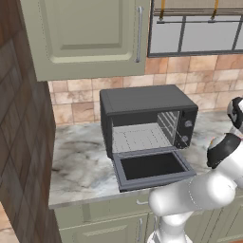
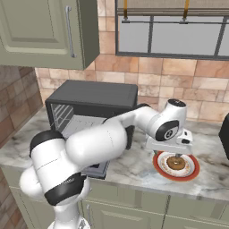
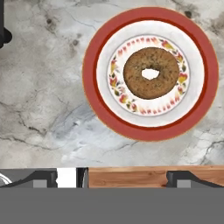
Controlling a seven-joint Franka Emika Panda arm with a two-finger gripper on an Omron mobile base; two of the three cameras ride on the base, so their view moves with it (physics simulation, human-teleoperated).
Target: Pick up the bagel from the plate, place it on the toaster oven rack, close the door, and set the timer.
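Jaws: wide open; your gripper (image 2: pixel 179 154) hovers above the plate (image 2: pixel 159 168). Centred on that plate lies the bagel (image 3: pixel 151 72). Left of the plate, the oven (image 1: pixel 147 102) has its door (image 1: pixel 153 168) dropped open.

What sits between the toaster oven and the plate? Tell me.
Bare marble counter; nothing stands between the toaster oven and the plate. In the right base view, the arm hangs above that stretch.
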